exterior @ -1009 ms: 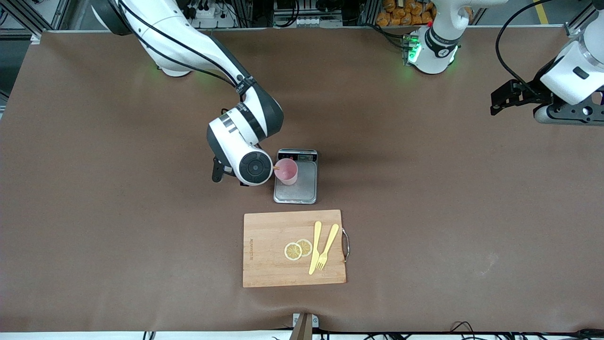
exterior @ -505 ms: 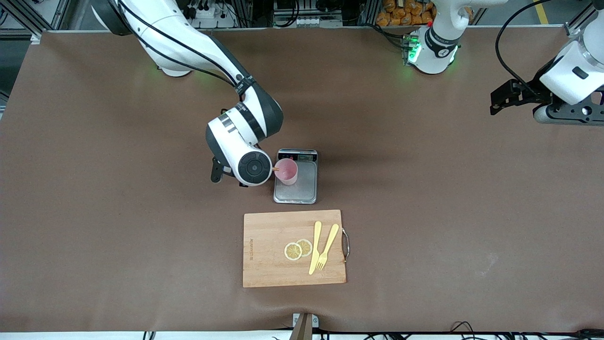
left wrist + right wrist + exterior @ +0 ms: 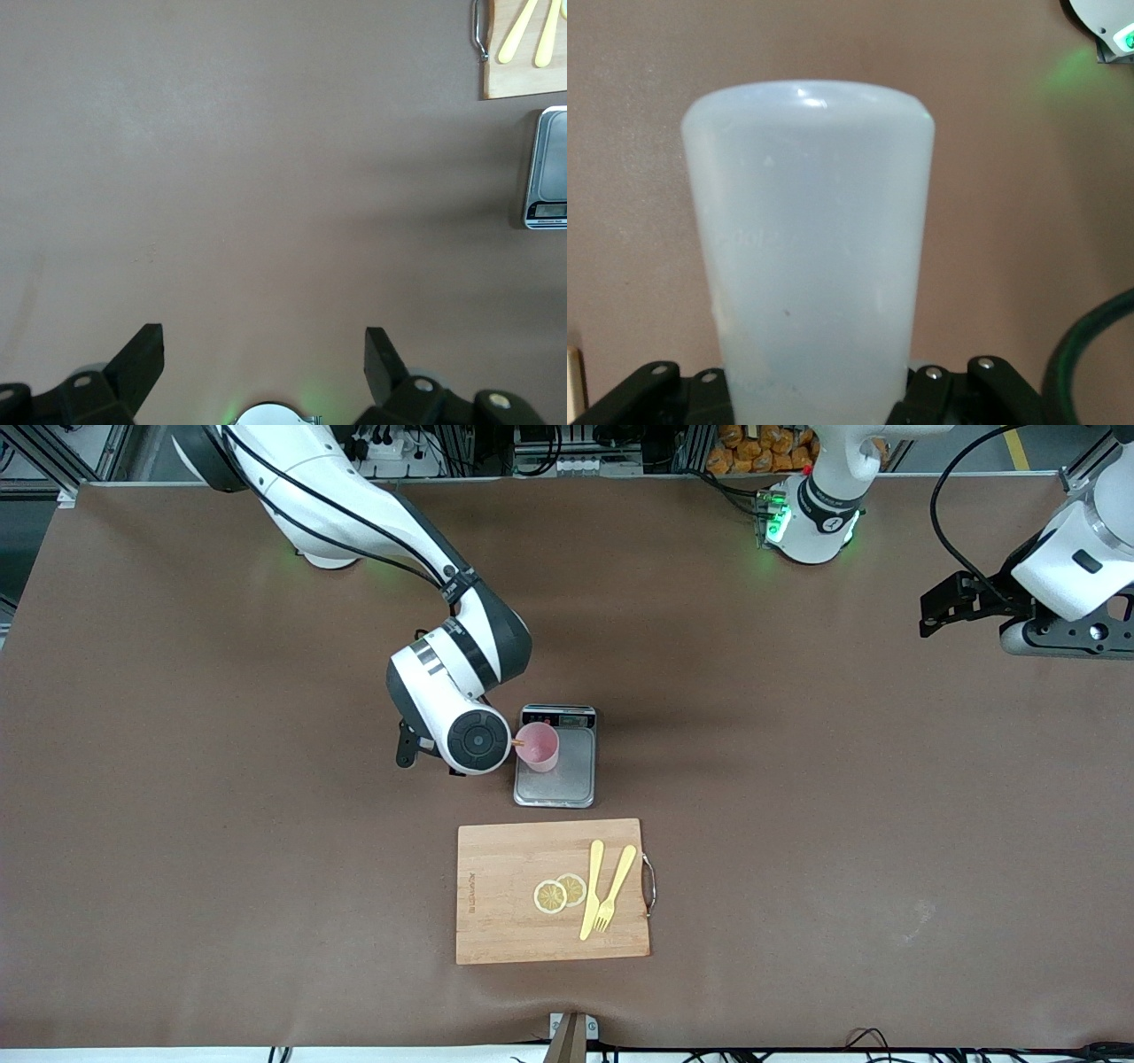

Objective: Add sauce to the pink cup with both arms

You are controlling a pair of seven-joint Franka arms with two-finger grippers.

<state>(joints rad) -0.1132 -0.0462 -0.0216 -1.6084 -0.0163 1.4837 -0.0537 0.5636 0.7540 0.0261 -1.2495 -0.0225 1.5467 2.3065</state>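
- We see the right gripper clamped on the sauce, its orange nozzle tipped at the pink cup's rim, which stands on the scale.
- Our left gripper waits wide open, holding nothing, over bare table at its own end.

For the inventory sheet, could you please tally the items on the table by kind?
Squeeze bottle: 1
Pink cup: 1
Kitchen scale: 1
Cutting board: 1
Lemon slices: 2
Yellow knife: 1
Yellow fork: 1
Total: 8
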